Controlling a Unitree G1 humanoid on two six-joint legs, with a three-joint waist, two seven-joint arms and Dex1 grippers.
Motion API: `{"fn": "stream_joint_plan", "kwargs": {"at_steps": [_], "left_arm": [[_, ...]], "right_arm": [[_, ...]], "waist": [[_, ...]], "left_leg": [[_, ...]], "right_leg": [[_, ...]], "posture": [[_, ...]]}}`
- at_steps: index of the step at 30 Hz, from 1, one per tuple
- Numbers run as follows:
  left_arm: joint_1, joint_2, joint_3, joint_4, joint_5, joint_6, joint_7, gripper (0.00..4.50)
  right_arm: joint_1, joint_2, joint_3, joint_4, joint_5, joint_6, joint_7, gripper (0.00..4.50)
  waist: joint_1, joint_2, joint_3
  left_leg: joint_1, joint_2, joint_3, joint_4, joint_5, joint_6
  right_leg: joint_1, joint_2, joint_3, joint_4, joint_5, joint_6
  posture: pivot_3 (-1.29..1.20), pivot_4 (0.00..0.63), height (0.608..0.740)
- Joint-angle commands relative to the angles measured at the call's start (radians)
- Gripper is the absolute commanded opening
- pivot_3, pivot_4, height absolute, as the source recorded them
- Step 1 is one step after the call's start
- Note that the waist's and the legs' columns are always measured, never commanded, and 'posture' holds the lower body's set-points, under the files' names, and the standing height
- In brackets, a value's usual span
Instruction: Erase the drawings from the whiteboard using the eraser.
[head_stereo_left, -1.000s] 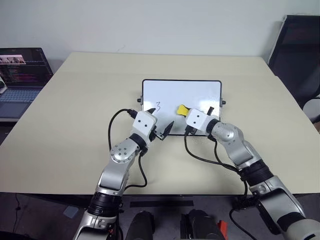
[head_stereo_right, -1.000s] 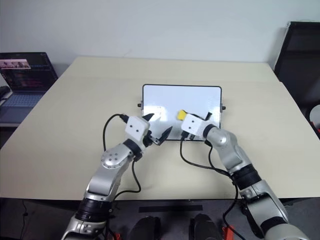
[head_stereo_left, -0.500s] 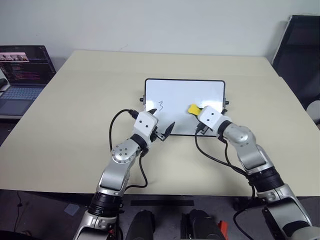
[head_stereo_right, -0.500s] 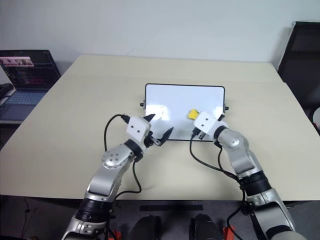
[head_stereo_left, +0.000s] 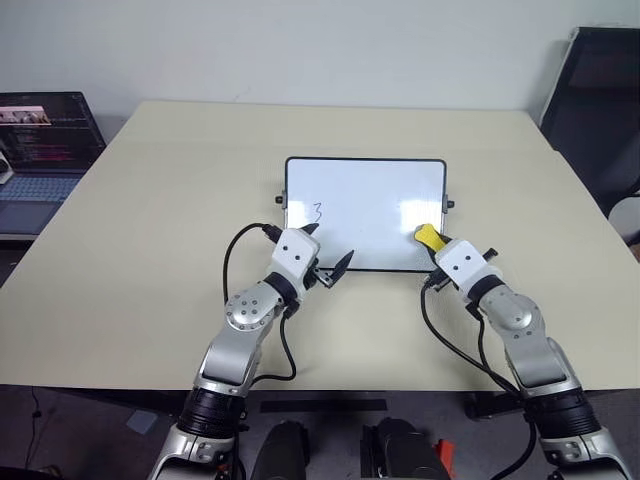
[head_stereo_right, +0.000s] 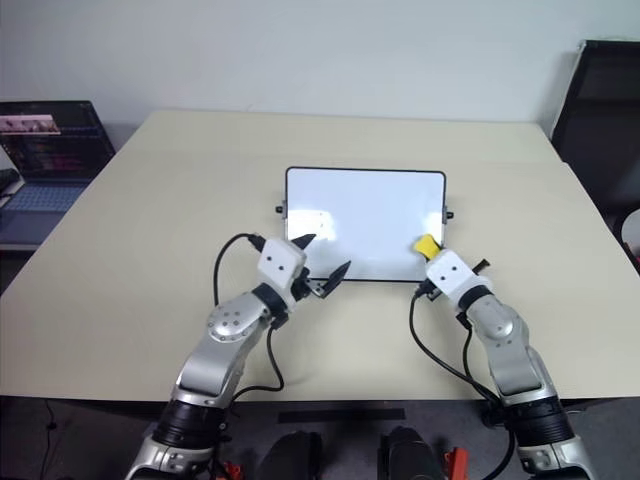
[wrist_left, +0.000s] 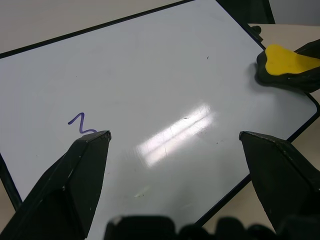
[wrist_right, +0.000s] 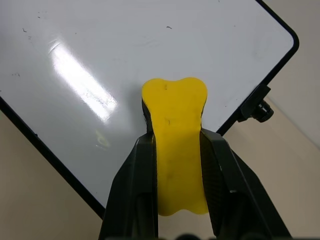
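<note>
One mark is remaining at the far side of the whiteboard (head_stereo_left: 364, 213).
The right hand (wrist_right: 175, 150) is pinching the yellow eraser (head_stereo_left: 429, 237) over the board's right corner; the "3" (head_stereo_left: 316, 212) is sitting beside the spread left hand (head_stereo_left: 326, 252), risking a collision when wiping there.

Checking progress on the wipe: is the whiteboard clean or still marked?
Still marked. A "3" remains near the left side of the whiteboard; the rest looks blank. The eraser sits at its right edge.

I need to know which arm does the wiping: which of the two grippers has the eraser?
The right gripper: its fingers are shut on the yellow eraser. The left gripper is open and empty.
</note>
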Motion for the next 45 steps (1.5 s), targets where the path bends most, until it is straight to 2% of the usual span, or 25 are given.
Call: {"fn": "stream_joint_plan", "kwargs": {"at_steps": [1,12,20,27,39,45], "left_arm": [[-0.023,-0.002,0.003,-0.011,-0.009,-0.02,-0.005,4.5],[-0.008,0.005,0.014,-0.03,-0.004,-0.01,0.005,4.5],[0.064,0.021,0.062,-0.081,0.009,0.013,0.066,4.5],[0.13,0.027,0.115,-0.133,0.043,0.003,0.158,4.5],[0.128,0.031,0.111,-0.108,0.041,-0.022,0.156,4.5],[0.108,0.015,0.091,-0.088,0.04,-0.032,0.15,4.5]], "right_arm": [[-0.03,0.001,-0.009,-0.038,-0.005,-0.019,-0.018,0.87],[-0.071,-0.002,-0.003,-0.015,0.01,-0.033,-0.002,0.87],[-0.241,0.045,0.037,0.058,0.026,-0.047,0.027,0.87],[-0.409,0.11,0.086,0.202,0.023,-0.101,0.037,0.87],[-0.597,0.231,0.173,0.434,0.002,-0.196,0.045,0.87],[-0.696,0.265,0.233,0.588,-0.07,-0.174,0.025,0.87]], "waist": [[0.0,0.0,0.0],[0.0,0.0,0.0],[-0.005,0.0,0.0],[0.0,0.0,0.0],[-0.001,0.001,0.0],[-0.001,0.001,0.0]], "left_leg": [[0.0,0.0,0.0,0.0,0.0,0.0],[0.0,0.0,0.0,0.0,0.0,0.0],[0.001,0.0,-0.001,0.0,0.0,0.0],[0.0,0.0,-0.001,0.0,0.0,0.0],[0.0,0.001,-0.001,0.0,0.0,0.0],[0.0,0.001,-0.001,0.0,0.0,0.0]], "right_leg": [[0.0,0.0,0.0,0.0,0.0,0.0],[0.0,0.0,0.0,0.0,0.0,0.0],[0.0,0.0,0.0,0.001,0.002,-0.003],[0.0,0.0,0.0,0.0,0.002,-0.004],[0.0,-0.001,-0.001,0.001,0.003,-0.004],[-0.001,-0.001,-0.001,0.002,0.003,-0.004]], "posture": [[0.0,0.15,0.74],[0.0,0.15,0.74],[0.0,0.15,0.74],[0.0,0.15,0.74],[0.0,0.15,0.74],[0.0,0.15,0.74]]}}
